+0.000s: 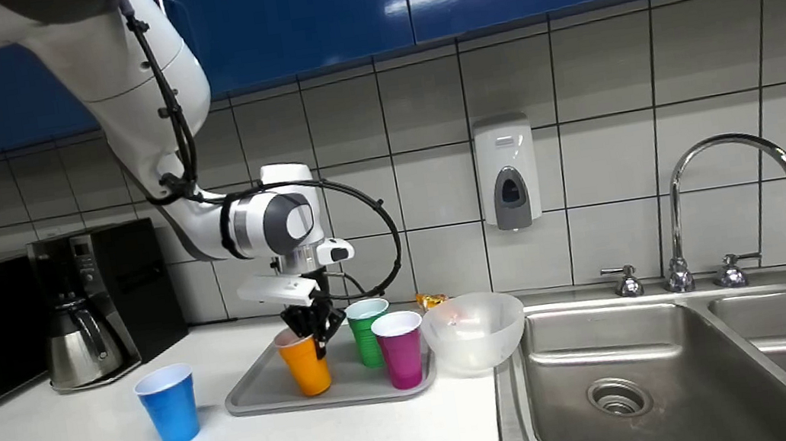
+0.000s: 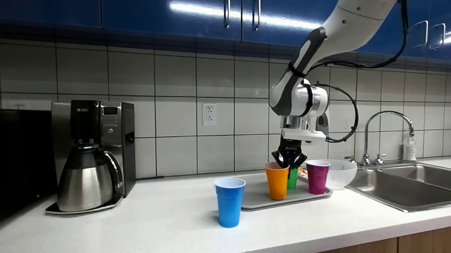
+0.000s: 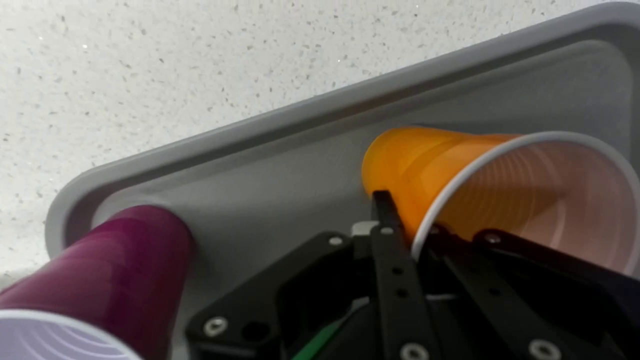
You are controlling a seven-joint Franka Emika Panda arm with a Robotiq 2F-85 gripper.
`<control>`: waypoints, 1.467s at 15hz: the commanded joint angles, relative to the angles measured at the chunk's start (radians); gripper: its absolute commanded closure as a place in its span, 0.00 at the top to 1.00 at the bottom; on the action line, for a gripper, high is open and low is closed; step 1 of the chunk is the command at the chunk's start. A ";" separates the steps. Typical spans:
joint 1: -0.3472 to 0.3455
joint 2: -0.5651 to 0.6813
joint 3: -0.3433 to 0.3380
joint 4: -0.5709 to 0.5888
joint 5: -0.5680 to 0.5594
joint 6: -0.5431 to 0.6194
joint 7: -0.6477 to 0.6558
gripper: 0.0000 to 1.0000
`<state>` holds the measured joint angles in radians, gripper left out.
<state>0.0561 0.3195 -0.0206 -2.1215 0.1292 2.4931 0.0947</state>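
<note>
Closest to the wrist camera was the black metal two-finger gripper (image 3: pixel 410 226). Its jaws were clenched on the side wall of an orange tapered plastic cup (image 3: pixel 400 157): one finger bore on the outer surface, and the opposing finger sat inside the pale rim. The cup was held mouth up within a grey rectangular tray (image 3: pixel 280 180) with rounded corners and a raised edge; whether its base touched the tray floor could not be determined.

Two further cups occupied the tray. A green tapered plastic cup (image 1: pixel 362 340) stood upright near the gripper. A magenta tapered plastic cup (image 3: pixel 135 270) with a white rim stood upright close to a rounded corner.

A translucent plastic bowl (image 1: pixel 481 354) was positioned just beside the tray, between it and a stainless-steel double-basin sink (image 1: pixel 516 412). A small crumpled orange-gold item (image 1: pixel 431 300) lay near the bowl, partly hidden in both exterior views. A blue tapered plastic cup (image 2: pixel 230 205) stood upright, apart from the tray, on a white speckled countertop (image 3: pixel 175 65).

Farther out, a black-and-silver box-shaped coffee maker (image 2: pixel 113 138) housed a stainless-steel carafe (image 2: pixel 85 184) with a dark handle. A chrome gooseneck faucet (image 1: pixel 675 219) rose behind the sink basins. A white-and-grey plastic soap dispenser (image 1: pixel 505 158) was mounted on a pale-tiled wall (image 1: pixel 435 191), below glossy blue cabinets (image 1: pixel 295 19).
</note>
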 commanded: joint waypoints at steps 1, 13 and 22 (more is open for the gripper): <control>-0.011 0.005 0.017 0.023 0.003 -0.026 0.019 0.01; -0.015 -0.073 0.020 -0.009 -0.020 -0.107 -0.019 0.94; -0.025 -0.189 0.023 -0.060 -0.024 -0.142 -0.074 1.00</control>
<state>0.0481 0.2065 -0.0127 -2.1354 0.1080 2.3802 0.0556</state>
